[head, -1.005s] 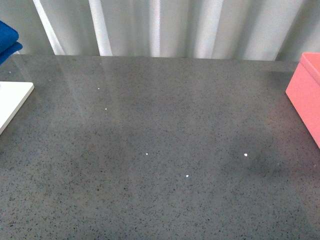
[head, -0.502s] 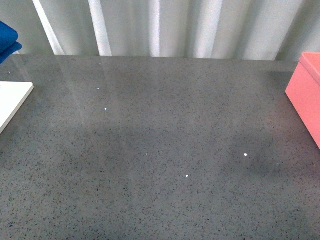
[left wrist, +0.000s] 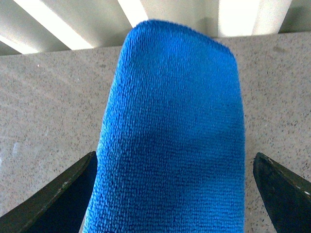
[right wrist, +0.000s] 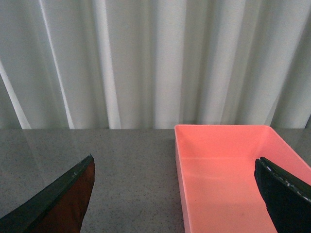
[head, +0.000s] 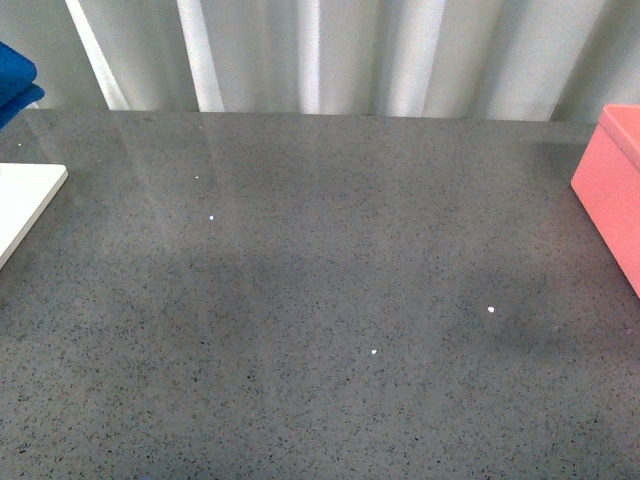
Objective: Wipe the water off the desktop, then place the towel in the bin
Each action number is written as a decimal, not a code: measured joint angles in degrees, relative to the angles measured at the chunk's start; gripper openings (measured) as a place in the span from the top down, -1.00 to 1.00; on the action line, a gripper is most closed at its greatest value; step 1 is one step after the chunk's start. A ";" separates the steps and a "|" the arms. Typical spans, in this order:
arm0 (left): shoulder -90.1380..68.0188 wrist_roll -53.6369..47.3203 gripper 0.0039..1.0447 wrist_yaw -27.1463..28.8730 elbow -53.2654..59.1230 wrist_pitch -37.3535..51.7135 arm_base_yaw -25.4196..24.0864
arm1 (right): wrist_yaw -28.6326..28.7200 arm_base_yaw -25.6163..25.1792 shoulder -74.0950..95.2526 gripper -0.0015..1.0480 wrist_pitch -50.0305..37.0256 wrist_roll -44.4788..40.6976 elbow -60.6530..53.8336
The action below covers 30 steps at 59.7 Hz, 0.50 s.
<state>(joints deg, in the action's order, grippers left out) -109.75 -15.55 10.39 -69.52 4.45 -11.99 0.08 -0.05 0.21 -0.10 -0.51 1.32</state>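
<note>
Across whole front view: desktop, dark and speckled, no arm visible. Far right, bin, cut by frame edge; looks empty in right wrist view. Left edge, white board. Far-left corner, towel, only a scrap showing. Left gripper: fingers spread either side of towel, not nipping it. Right gripper: fingers spread, nothing btwn, facing bin. Tiny bright specks mid-desk: droplets or glints, can't tell. Progress est.: very start; towel not binned, no wiping evident. Hidden: most of towel, its tag, what it rests on.
</note>
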 joint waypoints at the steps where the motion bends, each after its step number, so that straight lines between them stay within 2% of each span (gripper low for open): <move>1: -0.02 -0.02 -0.87 0.02 0.07 -0.09 0.00 | 0.00 0.00 0.00 -0.86 0.00 0.00 0.00; 15: -0.26 -0.11 -0.87 0.28 0.98 0.17 0.02 | -0.02 0.00 0.00 -0.86 0.00 -0.02 0.00; 19: -0.26 -0.20 -0.69 0.09 1.90 0.15 0.20 | -0.02 0.00 0.00 -0.86 0.00 0.00 0.00; 24: -0.26 -0.31 -0.31 -0.20 4.00 1.33 0.52 | -0.02 0.00 0.00 -0.86 0.00 0.00 0.00; 30: -0.24 -0.28 -0.03 -0.22 4.39 1.75 0.55 | 0.00 0.00 0.00 -0.86 0.00 -0.02 0.00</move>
<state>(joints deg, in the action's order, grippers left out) -110.00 -15.84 10.17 -65.12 6.20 -11.44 0.08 -0.05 0.21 -0.10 -0.54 1.32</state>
